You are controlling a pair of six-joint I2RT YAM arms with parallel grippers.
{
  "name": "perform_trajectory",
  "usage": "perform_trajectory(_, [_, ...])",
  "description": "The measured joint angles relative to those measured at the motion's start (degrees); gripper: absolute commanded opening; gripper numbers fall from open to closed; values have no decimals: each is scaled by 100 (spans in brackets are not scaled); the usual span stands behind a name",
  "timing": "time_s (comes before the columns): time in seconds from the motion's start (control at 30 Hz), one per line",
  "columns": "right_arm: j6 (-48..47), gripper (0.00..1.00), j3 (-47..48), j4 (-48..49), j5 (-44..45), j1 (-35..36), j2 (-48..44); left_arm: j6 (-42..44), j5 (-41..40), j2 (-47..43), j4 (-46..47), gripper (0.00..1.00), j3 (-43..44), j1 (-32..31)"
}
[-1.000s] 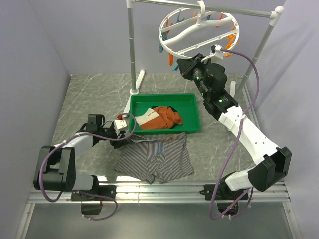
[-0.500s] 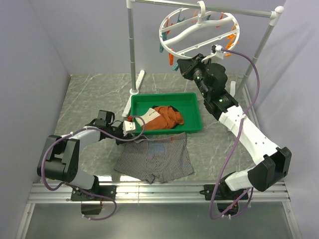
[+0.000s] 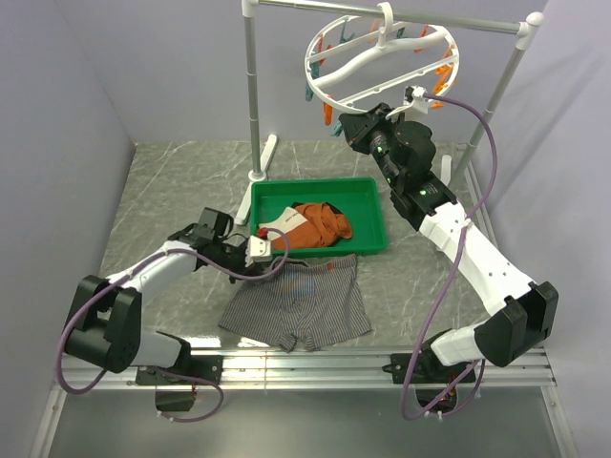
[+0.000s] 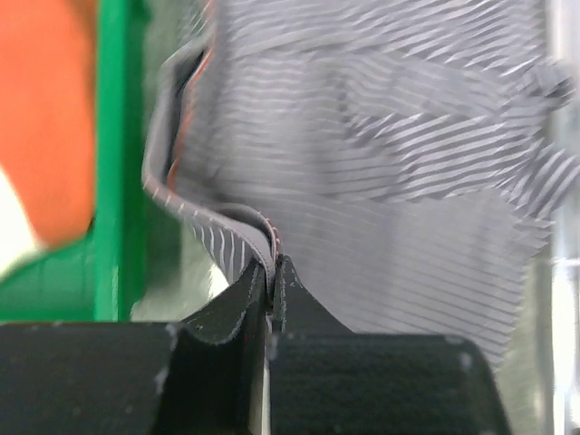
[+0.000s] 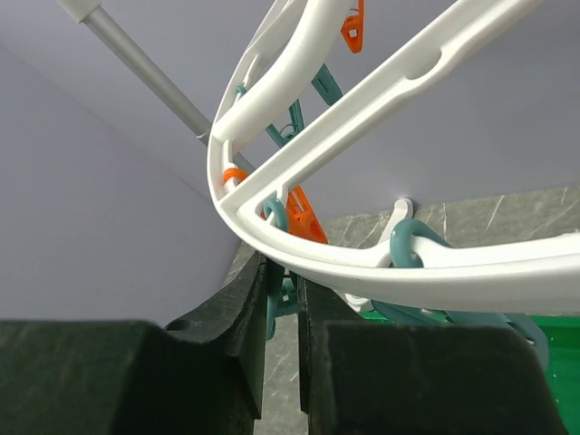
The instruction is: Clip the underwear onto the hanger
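My left hand [image 4: 272, 270] pinches the underwear [image 3: 305, 305] at its waistband; my right hand [image 5: 281, 276] pinches a teal clothespin [image 5: 279, 308] on the hanger [image 5: 471, 276].

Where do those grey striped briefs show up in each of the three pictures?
Top external: underwear lies low centre, before the green tray.
Left wrist: underwear fills the frame, edge pinched in left claw.
Right wrist: not in it.
Shared landmark: green tray.

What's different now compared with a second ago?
The left tool swept right to the grey striped cloth boxer briefs and closed on their waistband edge. The right tool stayed closed on a teal clothespin of the white plastic ring hanger. Nothing else moved.
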Motion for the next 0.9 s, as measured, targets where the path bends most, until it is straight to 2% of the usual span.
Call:
perform_trajectory(0.23, [0,0,-2,-2,-22,-11,0,-955,57,382,-66,1,531,-879])
perform_trajectory(0.47, [2,0,-2,0,-31,-11,0,-2120,-31,1156,586,2,874,-1641])
perform_trajectory(0.57, [4,0,-2,-2,-42,-11,0,-2544,-122,1401,914,15,938,-1910])
perform_trajectory(0.6, [2,0,-2,-2,-42,-11,0,-2638,-168,1478,966,26,970,-1954])
perform_trajectory(0.7, [4,0,-2,-2,-44,-11,0,-2804,-393,1539,1054,43,994,-1965])
perform_trajectory(0.83, [7,0,-4,0,-48,-13,0,-2874,-769,1375,1137,61,920,-1954])
perform_trajectory(0.9, [15,0,-24,9,-48,-13,0,-2922,-914,1193,1174,67,817,-1954])
